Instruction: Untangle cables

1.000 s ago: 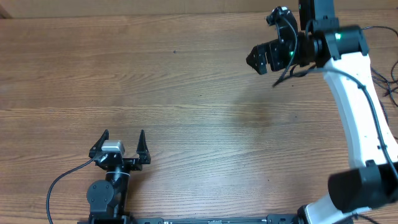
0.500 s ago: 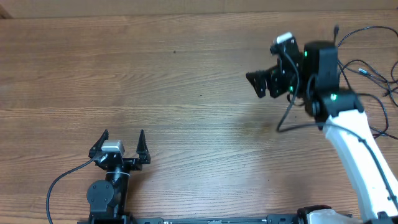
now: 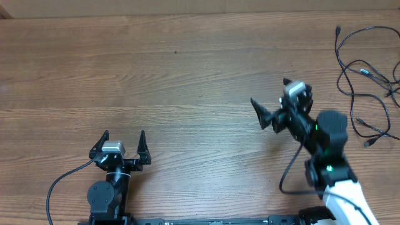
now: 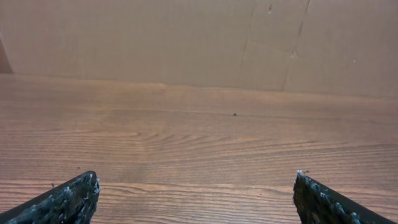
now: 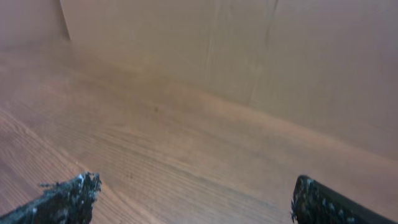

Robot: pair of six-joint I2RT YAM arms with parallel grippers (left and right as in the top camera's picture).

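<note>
Tool on the right arm gapes wide and empty, aimed away from the cables sprawled well behind it. Reaching back blind risks pulling their loops tighter. Left tool is likewise wide and empty.

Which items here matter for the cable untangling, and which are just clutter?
Job: cables, far right edge; right gripper, jaws open; left gripper, jaws open.
Not job: left arm wire; right arm wire; table.
</note>
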